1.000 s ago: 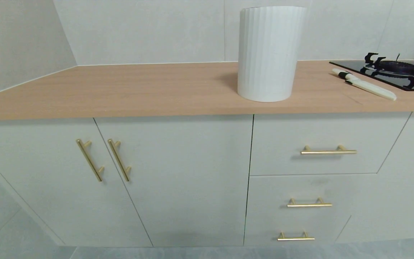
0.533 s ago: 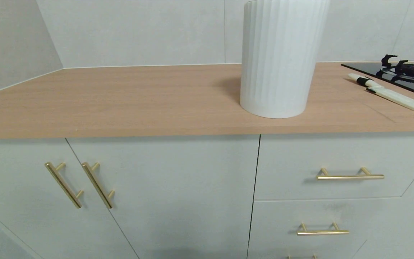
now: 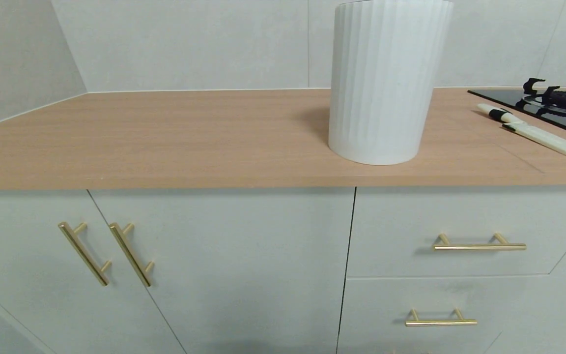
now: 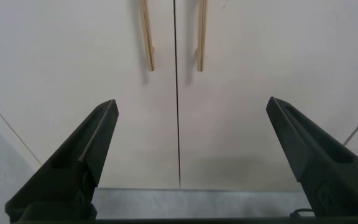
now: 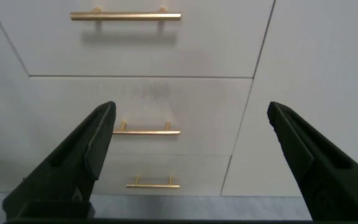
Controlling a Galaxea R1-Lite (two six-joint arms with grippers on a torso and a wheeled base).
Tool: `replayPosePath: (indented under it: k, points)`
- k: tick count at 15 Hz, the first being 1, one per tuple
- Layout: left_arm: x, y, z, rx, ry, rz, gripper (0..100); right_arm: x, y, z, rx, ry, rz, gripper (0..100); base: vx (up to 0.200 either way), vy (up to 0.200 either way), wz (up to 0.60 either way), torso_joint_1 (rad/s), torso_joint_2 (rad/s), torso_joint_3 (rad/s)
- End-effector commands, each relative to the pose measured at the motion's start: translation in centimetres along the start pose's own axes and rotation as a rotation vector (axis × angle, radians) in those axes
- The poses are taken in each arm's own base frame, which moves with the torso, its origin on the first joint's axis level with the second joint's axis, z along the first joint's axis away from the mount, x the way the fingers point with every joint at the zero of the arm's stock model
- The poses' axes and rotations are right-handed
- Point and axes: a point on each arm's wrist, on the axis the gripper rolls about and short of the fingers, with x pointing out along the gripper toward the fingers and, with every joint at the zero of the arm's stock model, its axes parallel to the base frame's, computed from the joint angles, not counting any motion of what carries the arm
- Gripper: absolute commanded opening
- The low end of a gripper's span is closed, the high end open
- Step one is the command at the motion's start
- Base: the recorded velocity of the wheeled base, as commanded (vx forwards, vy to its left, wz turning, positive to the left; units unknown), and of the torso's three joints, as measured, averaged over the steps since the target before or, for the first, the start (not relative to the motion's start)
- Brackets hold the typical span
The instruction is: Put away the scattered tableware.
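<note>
A white knife (image 3: 533, 132) with a black band on its handle lies on the wooden countertop (image 3: 165, 137) at the right, beside the stove. A tall white ribbed container (image 3: 383, 81) stands on the counter near its front edge. My left gripper (image 4: 191, 109) is open and empty, facing the two cabinet doors below the counter. My right gripper (image 5: 191, 112) is open and empty too, facing the drawer fronts.
A black glass stove (image 3: 553, 105) with a burner grate sits at the far right. Below the counter are two cabinet doors with gold handles (image 3: 103, 253) and stacked drawers with gold handles (image 3: 479, 243). A tiled wall (image 3: 189, 44) backs the counter.
The head view has moved closer to the counter over the second, mostly early on; the container and knife appear larger and shifted right. Nothing on the counter has moved.
</note>
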Motion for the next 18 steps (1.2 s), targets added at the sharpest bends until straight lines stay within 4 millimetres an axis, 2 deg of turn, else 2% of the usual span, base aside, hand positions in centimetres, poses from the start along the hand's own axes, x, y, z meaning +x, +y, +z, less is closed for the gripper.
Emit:
replayPosePath:
  k: [1,3,18]
  points:
    - [0.00,0.00,-0.02,0.000,0.001,0.001,100,0.01,0.00,0.01,-0.001,0.002,0.003,100,0.000,-0.200,0.00,-0.002,0.00,0.007]
    - [0.00,0.00,0.00,0.000,0.000,0.001,100,0.01,0.00,0.01,-0.001,0.002,0.003,100,0.000,-0.200,0.00,0.000,0.00,0.002]
    - [0.00,0.00,0.00,-0.002,0.000,0.001,100,0.01,0.00,0.01,0.001,0.002,0.001,100,0.000,0.000,0.00,0.000,0.00,0.000]
